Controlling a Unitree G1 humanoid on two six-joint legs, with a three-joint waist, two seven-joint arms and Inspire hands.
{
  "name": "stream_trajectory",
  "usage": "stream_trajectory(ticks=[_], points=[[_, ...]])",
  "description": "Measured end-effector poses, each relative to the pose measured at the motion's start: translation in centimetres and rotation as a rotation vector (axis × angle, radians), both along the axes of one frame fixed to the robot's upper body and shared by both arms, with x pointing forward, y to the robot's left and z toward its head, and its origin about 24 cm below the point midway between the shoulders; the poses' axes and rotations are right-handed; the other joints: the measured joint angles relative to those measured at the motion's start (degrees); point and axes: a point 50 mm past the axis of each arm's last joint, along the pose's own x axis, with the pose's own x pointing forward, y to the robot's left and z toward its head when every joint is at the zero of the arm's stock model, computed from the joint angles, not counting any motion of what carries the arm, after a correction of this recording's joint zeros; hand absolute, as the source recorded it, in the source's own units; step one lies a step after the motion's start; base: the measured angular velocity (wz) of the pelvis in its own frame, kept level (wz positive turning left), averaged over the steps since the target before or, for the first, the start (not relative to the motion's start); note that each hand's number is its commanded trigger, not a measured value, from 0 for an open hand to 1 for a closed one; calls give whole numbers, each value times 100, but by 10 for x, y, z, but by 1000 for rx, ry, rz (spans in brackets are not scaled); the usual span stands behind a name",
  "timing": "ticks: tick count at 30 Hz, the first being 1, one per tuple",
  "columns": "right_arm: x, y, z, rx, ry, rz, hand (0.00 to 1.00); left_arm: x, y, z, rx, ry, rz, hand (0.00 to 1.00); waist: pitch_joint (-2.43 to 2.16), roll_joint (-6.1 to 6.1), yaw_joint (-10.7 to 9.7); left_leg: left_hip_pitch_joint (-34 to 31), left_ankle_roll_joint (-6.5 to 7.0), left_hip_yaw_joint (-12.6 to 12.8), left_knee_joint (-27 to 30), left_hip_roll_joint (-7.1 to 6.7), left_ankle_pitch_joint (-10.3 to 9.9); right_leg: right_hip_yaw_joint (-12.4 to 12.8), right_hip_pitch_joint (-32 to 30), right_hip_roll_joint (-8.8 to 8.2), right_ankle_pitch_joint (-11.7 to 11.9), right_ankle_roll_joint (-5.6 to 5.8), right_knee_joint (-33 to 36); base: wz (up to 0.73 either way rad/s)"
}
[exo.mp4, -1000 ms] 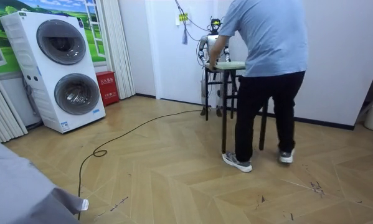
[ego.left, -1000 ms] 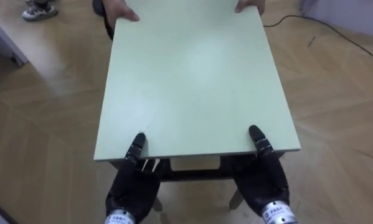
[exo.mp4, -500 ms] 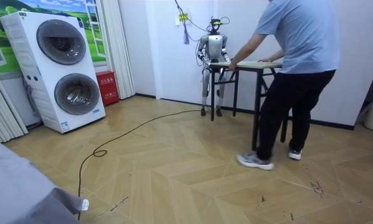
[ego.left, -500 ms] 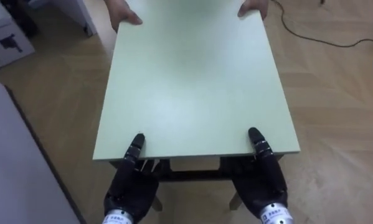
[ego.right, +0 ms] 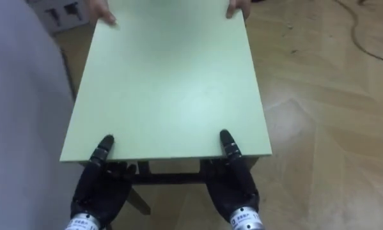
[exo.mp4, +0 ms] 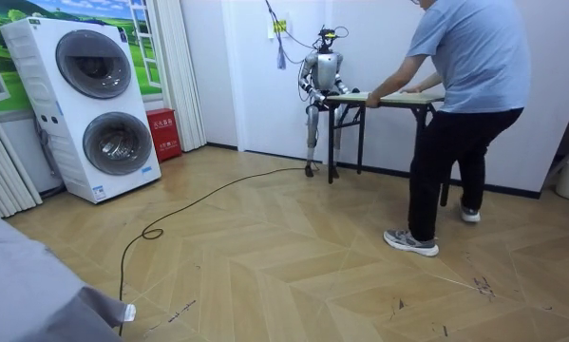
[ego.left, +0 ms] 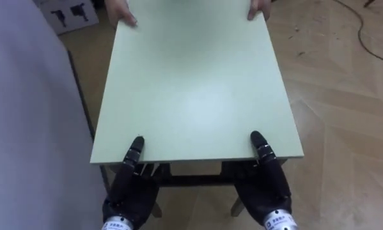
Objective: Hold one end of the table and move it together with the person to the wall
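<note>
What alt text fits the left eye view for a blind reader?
The robot's left hand and right hand clamp the near edge of a pale green table, thumbs on top; a person's hands hold the far edge, over a wooden floor.

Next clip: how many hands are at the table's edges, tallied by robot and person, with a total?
Robot hands: 2, left hand and right hand, at the near edge of the table
Person's hands: 2, at the far edge
Total: 4
</note>
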Motion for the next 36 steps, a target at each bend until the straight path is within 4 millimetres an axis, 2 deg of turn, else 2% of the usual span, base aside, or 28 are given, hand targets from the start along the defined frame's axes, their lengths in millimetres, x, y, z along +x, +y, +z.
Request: stream_trajectory(ticks=[1, 2, 3, 4, 5, 6, 8, 11, 13, 15, 16, 17, 18, 19, 20, 21, 22, 23, 25, 27, 28, 29, 30, 31, 32, 34, 36], points=[[3, -5, 2, -4, -12, -15, 100, 6, -3, 3, 0, -11, -14, 100, 0, -19, -82, 3, -387, 347, -294, 20, 208, -71, -6, -102, 37, -5, -187, 91], [7, -5, 2, -8, -9, -7, 100, 7, -4, 2, -2, -11, -10, 100, 24, -11, -130, -129, -104, 1230, 365, 280, -299, -294, 22, -171, 26, 12, -159, 70], [8, -4, 1, -6, 2, -5, 100, 6, -2, 1, 1, -6, -4, 100, 33, -31, -129, -116, 53, 1689, 865, 457, -696, -337, 74, -175, 21, 6, -155, 42], [8, -3, 0, -2, 9, -7, 100, 5, -1, 1, 1, -3, -3, 100, 27, -18, -132, -24, 61, 2189, 1646, 856, -1345, -492, 152, -167, -11, 10, -147, 42], [7, -3, 0, -2, 10, -8, 100, 4, -1, 0, 0, 1, -3, 100, 23, 3, -167, 108, -56, 2299, 2008, 1144, -1711, -631, 158, -160, -104, 49, -23, 54], [7, -4, 0, -5, 11, -8, 100, 4, -2, -1, -1, 3, -2, 100, 22, 9, -194, 159, -100, 2271, 2049, 1211, -1823, -694, 132, -170, -166, 69, 89, 60], [7, -4, 0, -12, 7, -6, 100, 4, -3, -1, -6, 6, -3, 100, 15, -3, -308, 217, 114, 2139, 1769, 1062, -1906, -766, 55, -179, -315, 192, 363, 57], [7, -4, 1, -21, 5, 0, 100, 5, -2, -1, -10, 11, -3, 100, 6, -32, -287, 360, 263, 2128, 1389, 836, -1783, -744, 38, -353, -309, 256, 472, 22], [6, -3, 0, -11, 10, 0, 100, 5, -2, -1, -11, 14, -5, 100, 7, -34, -246, 439, 306, 2106, 1218, 749, -1718, -715, -21, -443, -303, 266, 629, 12], [5, -4, -1, -10, 17, -1, 100, 5, -3, -2, -11, 24, -3, 100, 8, -33, -129, 561, 315, 1999, 1115, 720, -1700, -515, -212, -518, -334, 318, 969, -6], [6, -4, -1, -14, 15, 3, 100, 5, -4, -2, -15, 23, 3, 100, 8, -38, -65, 585, 310, 1663, 1109, 688, -1701, -209, -307, -506, -410, 374, 963, -32], [9, -1, 1, -19, 7, 14, 100, 6, -2, -1, -20, 21, 20, 100, 22, -16, 69, 562, 279, 1402, 1111, 680, -1690, 61, -555, -434, -389, 350, 718, -37], [11, 0, 3, -23, 2, 21, 100, 6, -2, -1, -24, 23, 30, 100, 33, 8, 98, 543, 245, 1267, 1116, 676, -1684, 90, -711, -429, -174, 278, 666, -10], [11, 0, 3, -30, 0, 21, 100, 6, 1, -2, -28, 29, 42, 100, 21, 39, 56, 539, 196, 1205, 1061, 666, -1678, -136, -669, -480, -17, 213, 773, 38], [11, 1, 2, -29, 2, 25, 100, 6, 0, -2, -27, 30, 39, 100, 28, 30, 13, 542, 187, 1362, 1012, 684, -1674, -295, -648, -484, -15, 212, 830, 60], [10, 1, 2, -30, 5, 26, 100, 5, 0, -2, -26, 31, 34, 100, 30, 26, 0, 550, 189, 1501, 991, 687, -1673, -310, -630, -481, -16, 212, 849, 55], [9, 0, 1, -28, 9, 22, 100, 5, 0, -2, -24, 32, 28, 100, 38, -4, -5, 617, 213, 1751, 909, 718, -1655, -293, -624, -503, -38, 247, 946, 35], [8, -1, 1, -29, 13, 21, 100, 4, -1, -3, -25, 37, 26, 100, 55, -31, 15, 725, 230, 1822, 810, 720, -1639, -303, -630, -559, -70, 297, 1120, 24], [5, -1, -1, -28, 23, 20, 100, 3, -1, -5, -24, 49, 21, 100, 59, -37, 43, 835, 232, 1812, 755, 672, -1640, -297, -640, -604, -71, 298, 1406, 26], [1, -4, -4, -31, 41, 10, 100, 2, -2, -8, -9, 56, 8, 100, 64, -44, -17, 941, 258, 1569, 728, 642, -1644, -210, -768, -675, -56, 323, 1928, 42], [-4, -5, -7, -27, 58, 5, 100, 2, -3, -9, 7, 56, 1, 100, 63, -47, -65, 977, 275, 1107, 748, 621, -1656, 211, -975, -594, -192, 385, 1957, 36], [-5, -2, -8, -14, 63, 1, 100, 2, -2, -8, 13, 52, 7, 100, 59, -71, -79, 931, 268, 679, 773, 564, -1658, 581, -1106, -394, -253, 380, 1384, 37], [-6, -1, -8, -12, 63, 2, 100, 2, -1, -9, 14, 52, 9, 100, 59, -70, -133, 896, 260, 537, 792, 537, -1662, 741, -1161, -345, -205, 367, 1061, 67], [-6, -1, -8, -16, 58, 3, 100, 2, -1, -9, 15, 54, 9, 100, 63, -78, -296, 846, 226, 370, 824, 419, -1686, 822, -1259, -388, 283, 238, 874, 86], [-7, -1, -9, -20, 65, 6, 100, 2, -2, -11, 14, 66, 8, 100, 47, -55, -356, 871, 211, 473, 800, 419, -1696, 719, -1205, -476, 263, 295, 996, 74], [-8, -3, -10, -19, 70, 3, 100, 1, -2, -12, 18, 69, 2, 100, 60, -77, -317, 943, 210, 838, 716, 508, -1696, 634, -1095, -425, 265, 291, 925, 26], [-11, -5, -11, -10, 81, -10, 100, 1, -4, -12, 28, 69, -11, 100, 72, -113, -324, 1073, 212, 974, 595, 559, -1695, 651, -926, -338, 265, 291, 770, 18]])
